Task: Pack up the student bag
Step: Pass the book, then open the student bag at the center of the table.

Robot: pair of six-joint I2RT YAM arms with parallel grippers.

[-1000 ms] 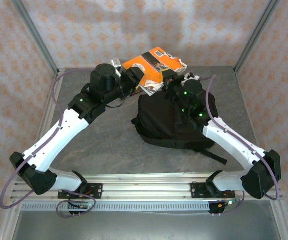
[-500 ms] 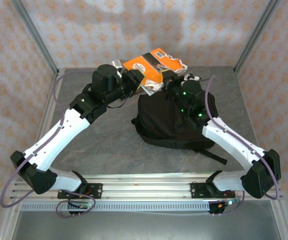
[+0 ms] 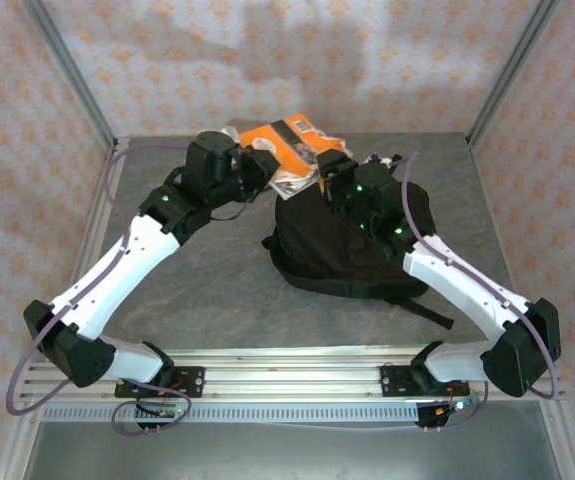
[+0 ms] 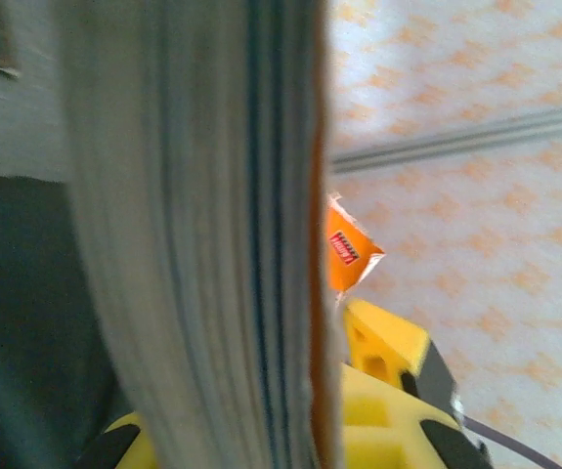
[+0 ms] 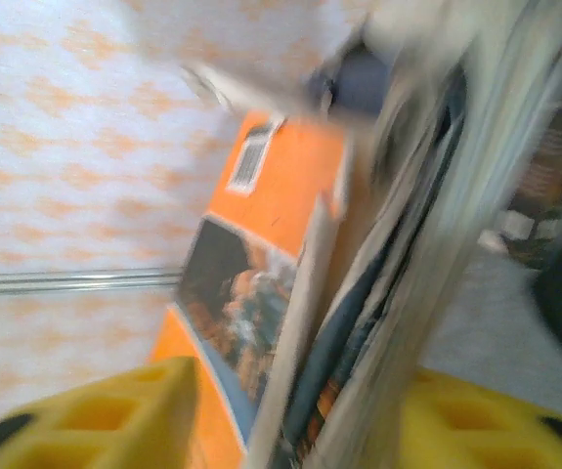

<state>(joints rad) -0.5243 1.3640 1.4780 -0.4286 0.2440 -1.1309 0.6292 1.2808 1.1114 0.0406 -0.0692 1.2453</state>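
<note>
I'm running this from afar in a lab-style robot test cell. A grey table (image 3: 217,290) is boxed in by aluminium frame posts (image 3: 70,75) at the upper corners. Patterned backdrop panels (image 3: 267,50) serve as walls. Along the bottom, a slotted aluminium rail (image 3: 297,362) carries the bolted arm bases (image 3: 162,378) and loose purple cables (image 3: 9,392).

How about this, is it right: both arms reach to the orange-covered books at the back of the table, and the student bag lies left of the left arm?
Not quite. The top external view shows the student bag lying right of the left arm, under the right arm; the rest holds.
</note>
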